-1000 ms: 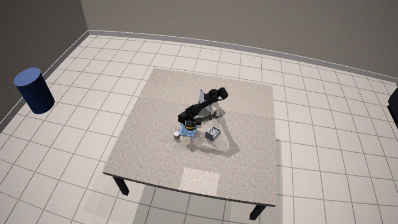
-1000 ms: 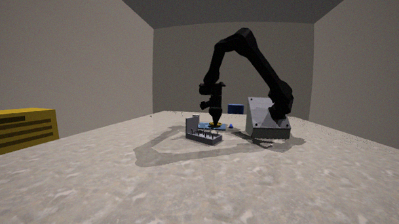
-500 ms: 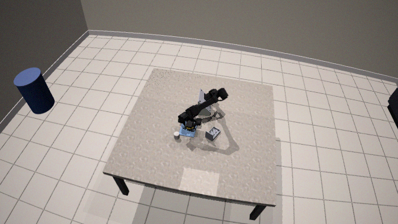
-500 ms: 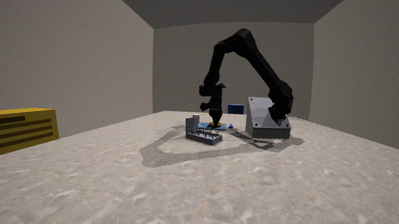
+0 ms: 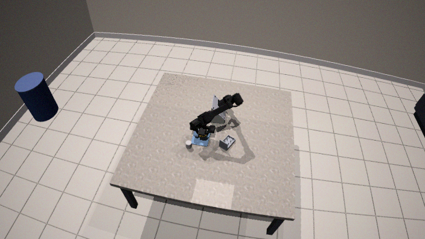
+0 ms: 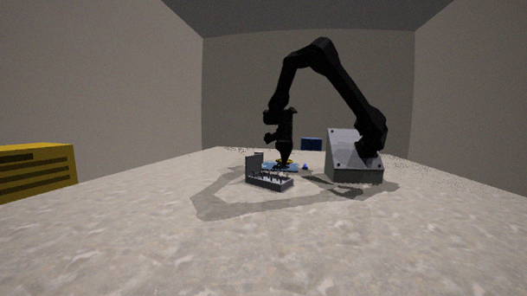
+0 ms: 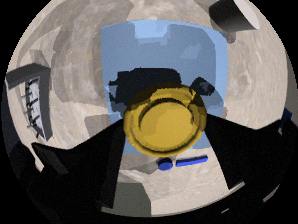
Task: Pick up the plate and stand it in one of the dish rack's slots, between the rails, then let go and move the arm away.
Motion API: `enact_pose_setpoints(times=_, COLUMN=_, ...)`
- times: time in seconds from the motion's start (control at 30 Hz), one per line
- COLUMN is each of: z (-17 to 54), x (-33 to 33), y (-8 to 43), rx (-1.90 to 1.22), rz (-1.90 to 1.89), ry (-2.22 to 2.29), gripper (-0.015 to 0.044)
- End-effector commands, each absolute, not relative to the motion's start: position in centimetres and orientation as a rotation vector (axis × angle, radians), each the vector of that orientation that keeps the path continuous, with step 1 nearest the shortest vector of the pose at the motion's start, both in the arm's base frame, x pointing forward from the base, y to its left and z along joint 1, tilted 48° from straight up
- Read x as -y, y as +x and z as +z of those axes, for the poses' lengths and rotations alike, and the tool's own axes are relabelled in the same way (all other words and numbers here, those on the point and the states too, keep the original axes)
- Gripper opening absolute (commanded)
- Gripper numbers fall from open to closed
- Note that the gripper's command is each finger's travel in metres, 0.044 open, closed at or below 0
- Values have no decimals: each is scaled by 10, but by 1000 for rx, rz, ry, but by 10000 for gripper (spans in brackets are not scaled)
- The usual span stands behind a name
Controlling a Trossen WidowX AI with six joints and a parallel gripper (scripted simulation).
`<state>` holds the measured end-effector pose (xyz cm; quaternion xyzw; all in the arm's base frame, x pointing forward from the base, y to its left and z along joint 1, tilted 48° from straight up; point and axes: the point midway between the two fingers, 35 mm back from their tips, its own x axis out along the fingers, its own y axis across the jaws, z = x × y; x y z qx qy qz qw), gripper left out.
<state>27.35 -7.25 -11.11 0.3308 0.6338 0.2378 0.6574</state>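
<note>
The yellow plate (image 7: pixel 164 120) is just above the blue mat (image 7: pixel 160 46) and is pinched across its rim by the fingers. If lifted quickly, it could slip out, since only the curved edge is held.
</note>
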Motion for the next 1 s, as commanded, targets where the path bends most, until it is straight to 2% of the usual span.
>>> enact_pose_setpoints(times=0.0, z=-100, x=92, y=277, rx=-1428, rz=528, ry=736, gripper=79)
enact_pose_setpoints(times=0.1, z=-90, x=105, y=278, rx=-1429, rz=525, ry=734, gripper=0)
enact_pose_setpoints(times=0.97, z=-14, x=192, y=273, rx=-1430, rz=528, ry=733, gripper=0)
